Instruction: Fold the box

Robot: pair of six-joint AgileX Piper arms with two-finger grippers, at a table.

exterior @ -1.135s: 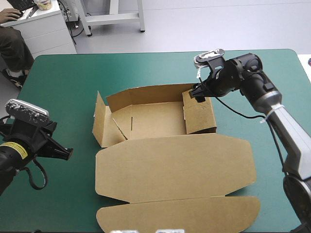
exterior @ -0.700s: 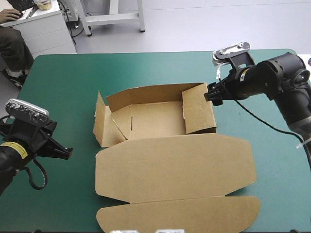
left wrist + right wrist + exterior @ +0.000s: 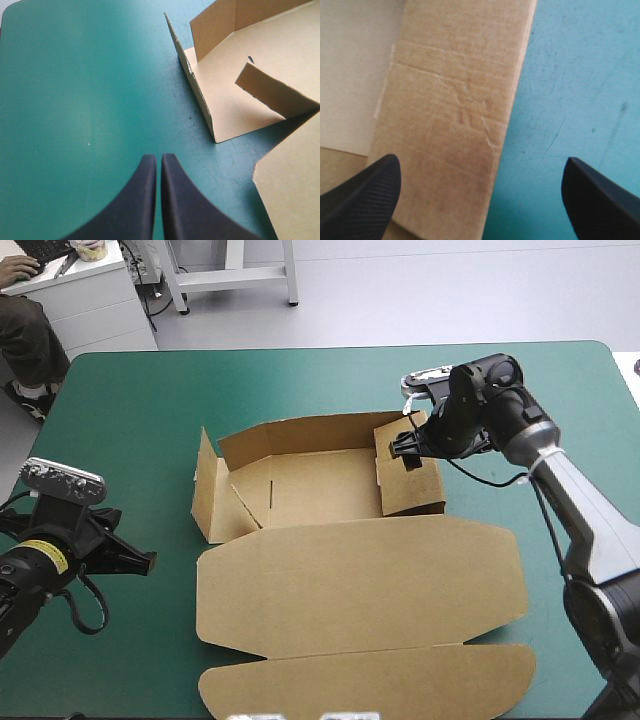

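Danger: right gripper (image 3: pixel 480 161), wide open, is still above the box's right flap; a crooked squeeze could bend it.

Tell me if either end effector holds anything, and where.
Nothing held. The right end effector is open over the box; the left end effector is shut, empty.

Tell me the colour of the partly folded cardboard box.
Brown; the cardboard box shows best in the high view.
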